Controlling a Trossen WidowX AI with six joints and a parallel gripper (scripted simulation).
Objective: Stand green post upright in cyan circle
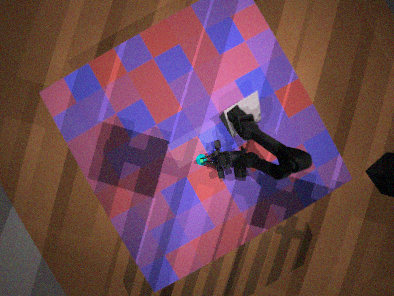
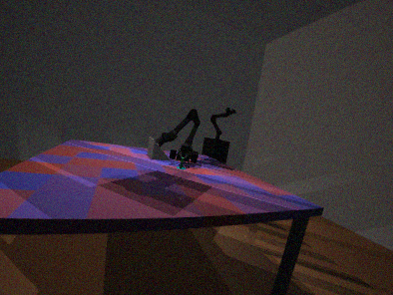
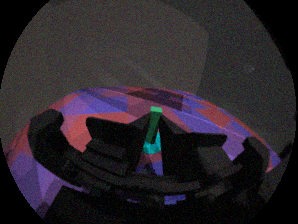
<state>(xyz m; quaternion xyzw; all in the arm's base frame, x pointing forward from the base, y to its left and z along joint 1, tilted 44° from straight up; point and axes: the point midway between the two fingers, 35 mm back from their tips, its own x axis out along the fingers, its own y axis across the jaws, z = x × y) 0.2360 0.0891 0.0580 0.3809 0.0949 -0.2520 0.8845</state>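
The green post [image 3: 155, 120] [image 2: 183, 159] stands about upright between the fingertips, its bright top face showing above them in the wrist view. My gripper [image 3: 155, 116] [image 1: 206, 159] is shut on it. The cyan circle [image 3: 152, 147] [image 1: 200, 160] [image 2: 182, 167] lies on the table just beyond and below the fingers; the post's lower end overlaps it in the wrist view. In the exterior view the post is right over or in the circle. Whether its foot touches the table, and whether it is fully inside the circle, I cannot tell.
The patchwork table top [image 1: 190, 227] [image 2: 65, 199] carries dark shadows. A pale wedge-shaped block [image 1: 252, 106] [image 2: 153, 149] stands near the arm's base. A black box [image 1: 382, 175] [image 2: 215, 149] with another arm on it is off beyond the table's edge.
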